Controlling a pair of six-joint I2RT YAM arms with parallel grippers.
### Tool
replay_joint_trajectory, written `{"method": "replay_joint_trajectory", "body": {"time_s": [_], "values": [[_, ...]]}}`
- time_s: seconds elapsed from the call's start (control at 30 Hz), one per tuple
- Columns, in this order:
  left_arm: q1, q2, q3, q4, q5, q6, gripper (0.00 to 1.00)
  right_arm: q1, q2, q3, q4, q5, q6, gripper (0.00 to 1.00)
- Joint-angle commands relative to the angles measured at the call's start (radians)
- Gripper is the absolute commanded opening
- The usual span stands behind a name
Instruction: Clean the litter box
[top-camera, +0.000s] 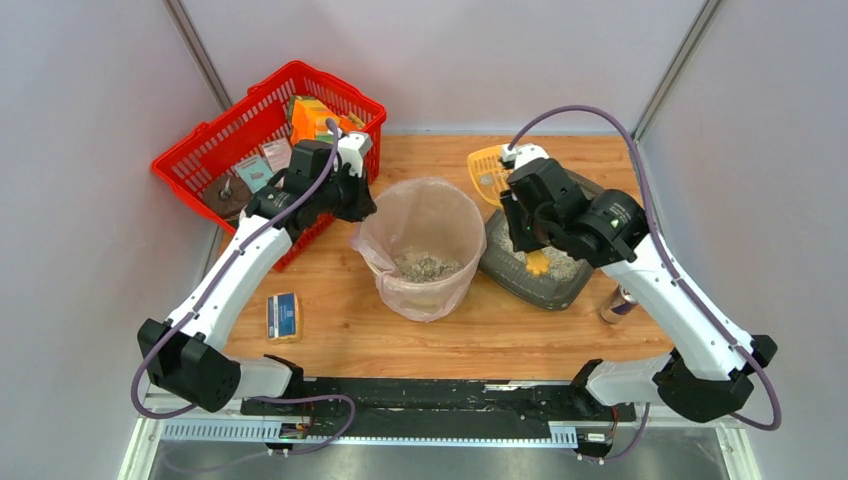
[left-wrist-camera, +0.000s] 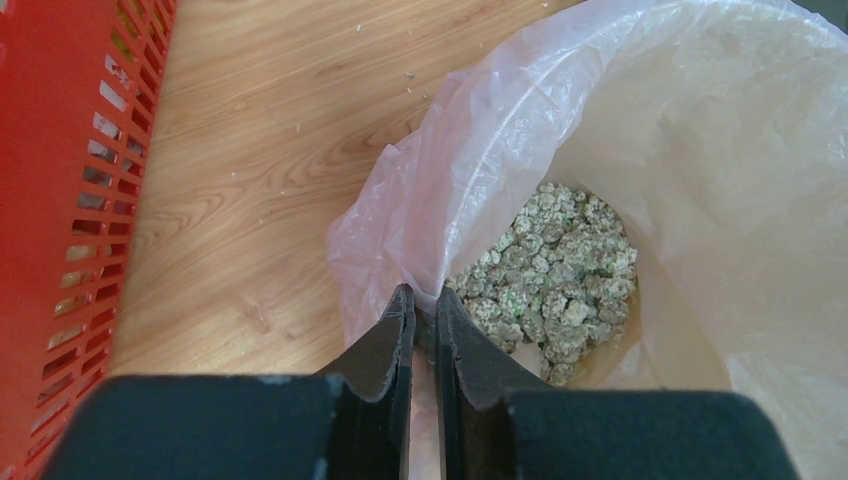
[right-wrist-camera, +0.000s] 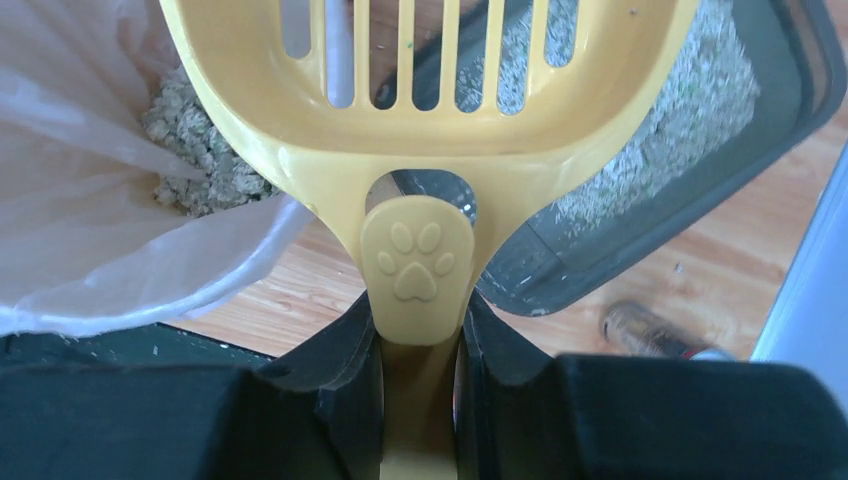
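Right wrist view gives you the key relation: the right gripper (right-wrist-camera: 418, 310) is clamped on the handle of the yellow scoop (right-wrist-camera: 430, 150). The scoop head points away from the wrist & hangs over the gap btwn the bin (right-wrist-camera: 120, 270) on its left and the litter box (right-wrist-camera: 640, 235) on its right. So the box lies down & to the right of the scoop, just beside the bin. In the top view its long axis looks to run from near-left to far-right, partly hidden under the right arm. The part of the scoop head you can see carries no litter, so I'd judge the next move is a swing right & a dip into the box. Use the right arm, which is much the nearer; the left arm sits across the bin. The left gripper (left-wrist-camera: 425, 300) is closed on the edge of the bag liner (left-wrist-camera: 480, 130), pinching it at the bin's left rim. Count: 1 litter box, 1 bin w/ a heap of litter in it, 1 scoop, 1 red basket (top-camera: 215, 150), 2 arms.
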Motion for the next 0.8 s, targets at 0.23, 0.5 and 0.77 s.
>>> {"method": "replay_joint_trajectory", "body": {"time_s": [0.23, 0.5, 0.77], "values": [[-0.005, -0.007, 0.042, -0.019, 0.071, -0.017, 0.0, 0.31, 0.116, 0.027, 0.014, 0.267, -0.224, 0.0], [-0.005, -0.005, 0.041, -0.018, 0.075, -0.02, 0.0, 0.38, 0.053, -0.136, 0.182, 0.436, -0.415, 0.0], [-0.005, -0.001, 0.041, -0.018, 0.077, -0.02, 0.0, 0.403, -0.014, -0.254, 0.343, 0.55, -0.567, 0.0]]}}
